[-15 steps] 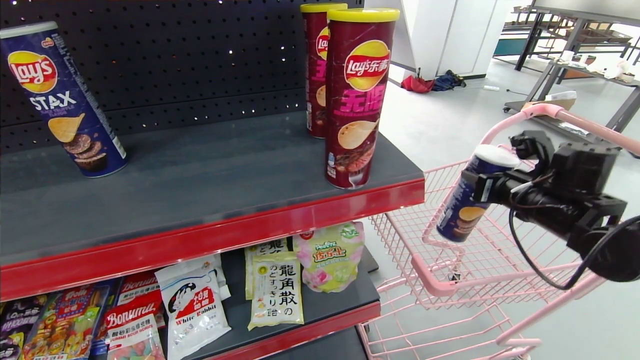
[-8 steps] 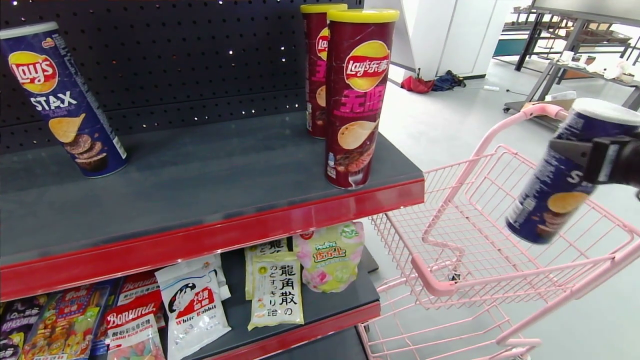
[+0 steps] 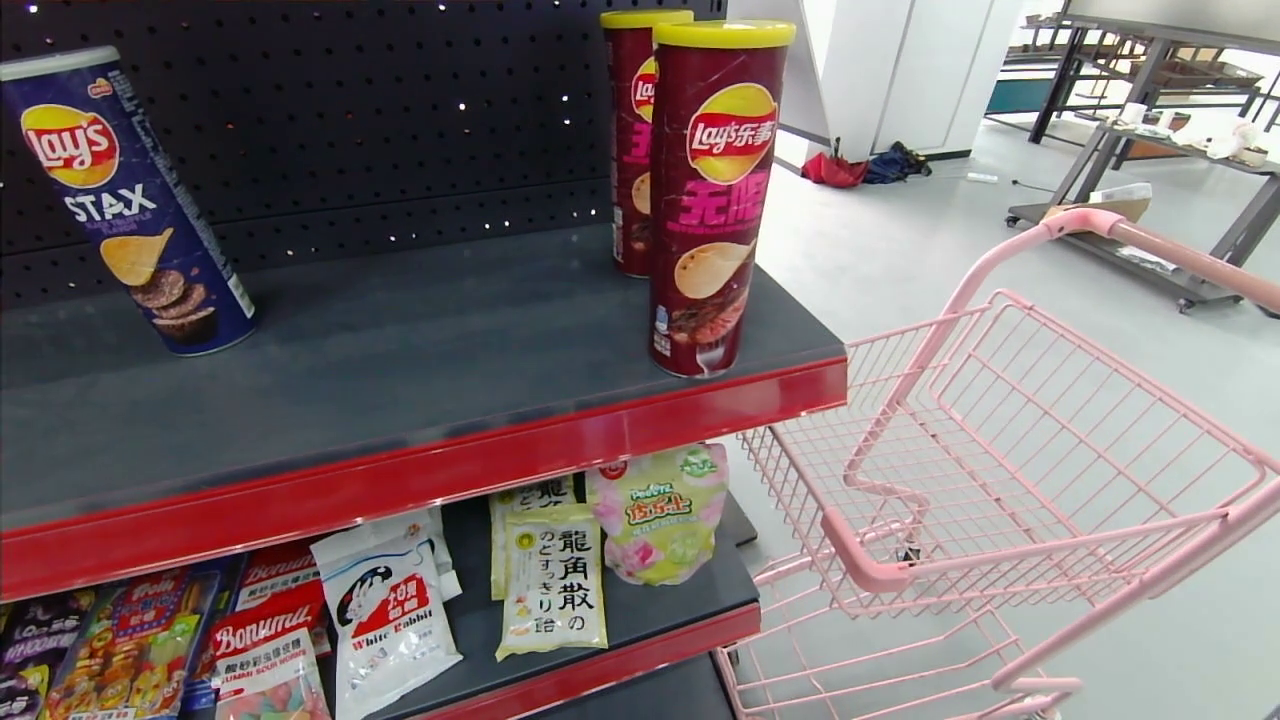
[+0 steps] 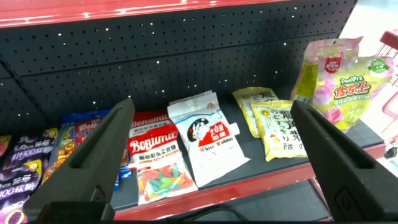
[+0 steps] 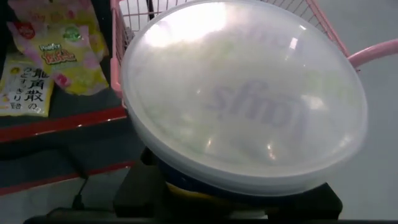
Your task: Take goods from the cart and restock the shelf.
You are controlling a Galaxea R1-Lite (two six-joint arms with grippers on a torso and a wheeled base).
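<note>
Item: chip can (image 5: 242, 99), a stiff, light, dentable tube.
Hold: you take it mid-body.
Place: beside cart (image 3: 870, 572), right of shelf (image 3: 400, 350).
Right gripper (image 5: 230, 200): clamped on the can.
Left gripper (image 4: 211, 106): spread, empty.

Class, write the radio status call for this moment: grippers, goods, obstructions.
Left gripper open, facing lower-shelf bags. Right gripper shut on can. Top shelf: blue can left, two red cans right.
</note>
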